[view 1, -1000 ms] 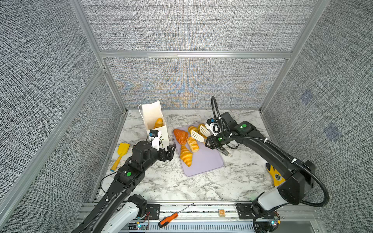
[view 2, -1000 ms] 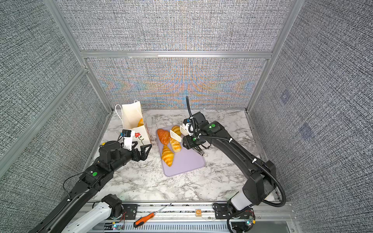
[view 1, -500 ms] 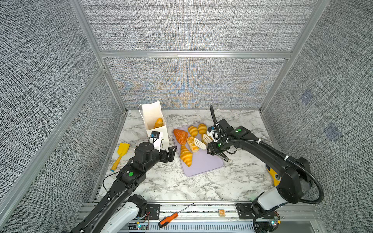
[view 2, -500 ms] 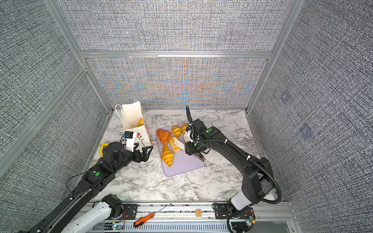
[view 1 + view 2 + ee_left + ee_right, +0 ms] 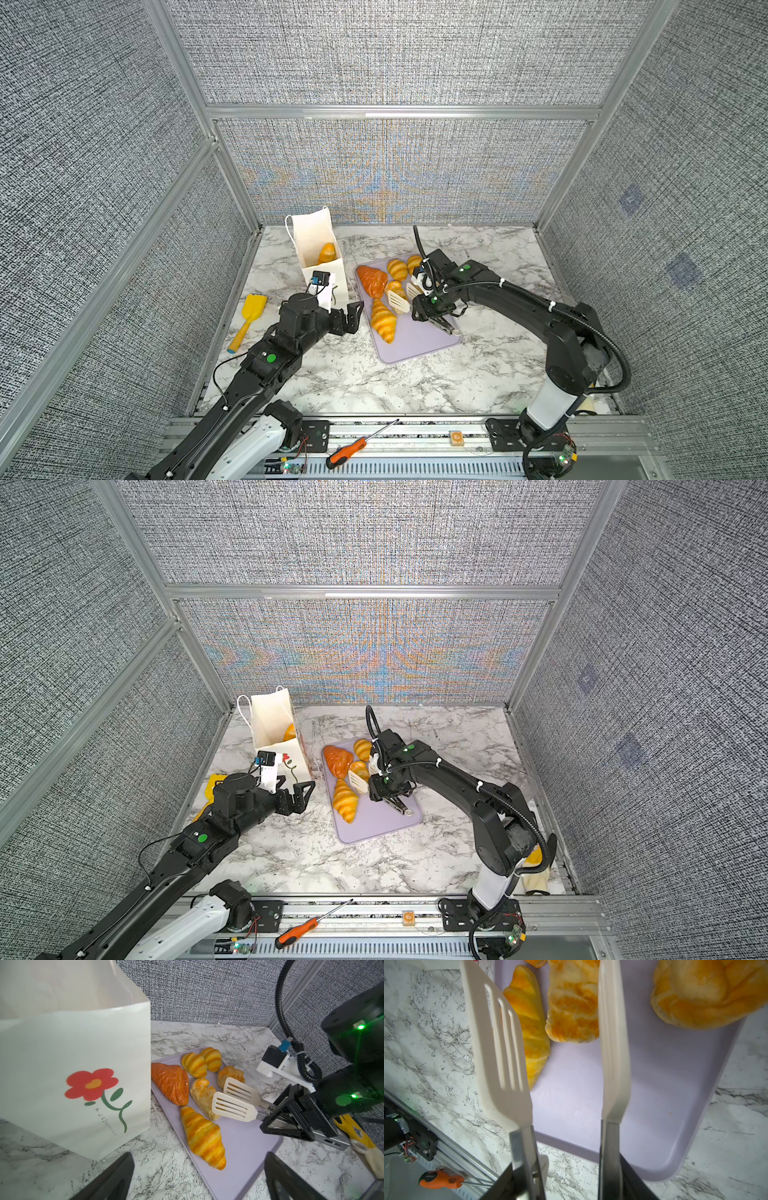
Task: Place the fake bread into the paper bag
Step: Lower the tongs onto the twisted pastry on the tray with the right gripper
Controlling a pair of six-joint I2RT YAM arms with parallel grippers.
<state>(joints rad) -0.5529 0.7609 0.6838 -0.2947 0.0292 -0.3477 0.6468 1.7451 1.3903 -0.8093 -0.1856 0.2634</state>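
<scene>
Paper bag [image 5: 62, 1043] carries a red flower [image 5: 91, 1084] and small unreadable lettering [image 5: 106, 1121].

Left: paper bag [image 5: 311, 237], one pastry [image 5: 327, 252] inside. Right: tray [image 5: 419, 340] bearing fake bread [image 5: 383, 322].

your right gripper [image 5: 432, 309] holds white tongs [image 5: 400, 300] over the lilac tray [image 5: 419, 345], blades right by a pale pastry [image 5: 392, 286], perhaps touching it; a reddish croissant [image 5: 371, 281] and a striped croissant [image 5: 383, 322] lie alongside; your left gripper [image 5: 345, 319] gapes near the paper bag [image 5: 309, 245], one bread [image 5: 327, 252] inside
</scene>
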